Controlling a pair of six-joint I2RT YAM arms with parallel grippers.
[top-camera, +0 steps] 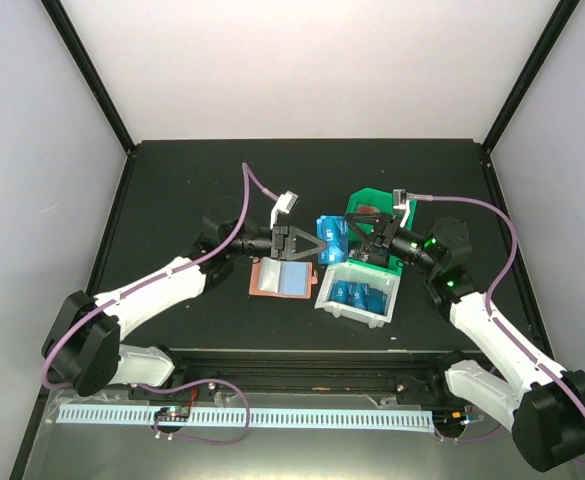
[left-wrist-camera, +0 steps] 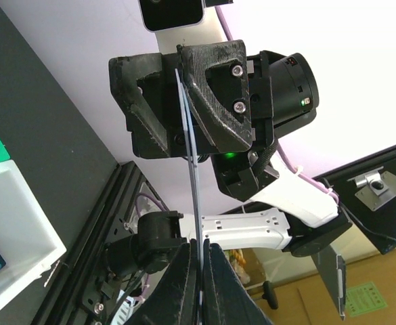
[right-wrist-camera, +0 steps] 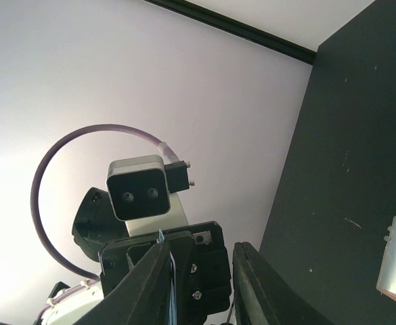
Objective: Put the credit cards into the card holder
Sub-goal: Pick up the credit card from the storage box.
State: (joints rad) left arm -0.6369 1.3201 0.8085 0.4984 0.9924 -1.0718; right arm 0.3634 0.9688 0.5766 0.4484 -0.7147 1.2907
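A stack of blue credit cards (top-camera: 332, 240) hangs in the air between my two grippers, above the table. My left gripper (top-camera: 314, 245) is shut on its left end; in the left wrist view the stack (left-wrist-camera: 192, 176) runs edge-on up from my left gripper (left-wrist-camera: 202, 261). My right gripper (top-camera: 364, 240) is open around the other end. In the right wrist view the stack (right-wrist-camera: 173, 298) lies against one finger, and the other finger (right-wrist-camera: 258, 284) stands apart. The salmon-pink card holder (top-camera: 280, 278) lies open on the table below, and its edge (right-wrist-camera: 395, 261) shows at the right.
A white bin (top-camera: 360, 293) holding more blue cards stands just right of the card holder. A green bin (top-camera: 372, 205) sits behind it, under my right gripper. Black frame posts and pale walls enclose the dark table (top-camera: 172, 200).
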